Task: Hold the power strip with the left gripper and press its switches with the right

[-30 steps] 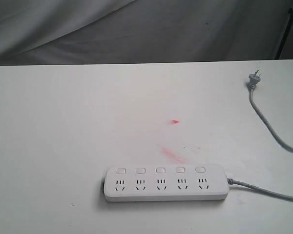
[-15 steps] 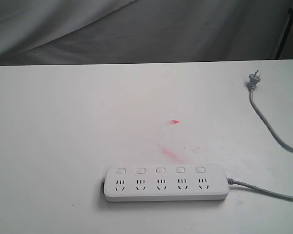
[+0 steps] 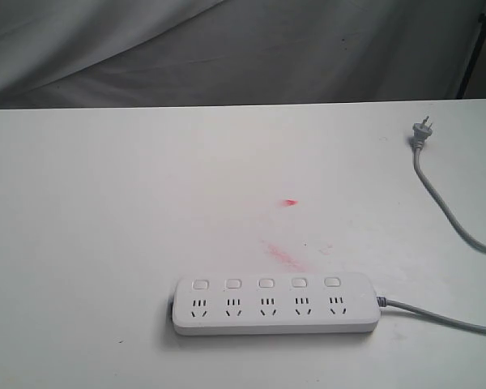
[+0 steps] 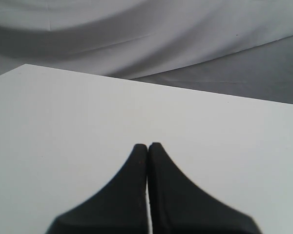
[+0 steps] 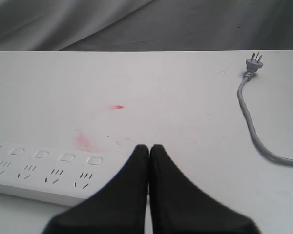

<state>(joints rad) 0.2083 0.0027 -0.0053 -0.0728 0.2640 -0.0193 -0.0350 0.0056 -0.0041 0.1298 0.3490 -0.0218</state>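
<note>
The white power strip [image 3: 275, 304] lies flat near the table's front edge, its five switches [image 3: 266, 283] in a row above the sockets and its grey cord [image 3: 437, 316] leaving to the right. Neither arm shows in the exterior view. My left gripper [image 4: 147, 145] is shut and empty over bare table, with no strip in its view. My right gripper [image 5: 149, 146] is shut and empty too. It hovers well above the table, short of the power strip [image 5: 39, 173].
The grey plug [image 3: 420, 132] lies at the table's far right, its cord [image 3: 454, 215] curving off the right edge. Red smears [image 3: 285, 256] mark the white table [image 3: 105, 211] behind the strip. Grey cloth [image 3: 227, 49] hangs behind the table.
</note>
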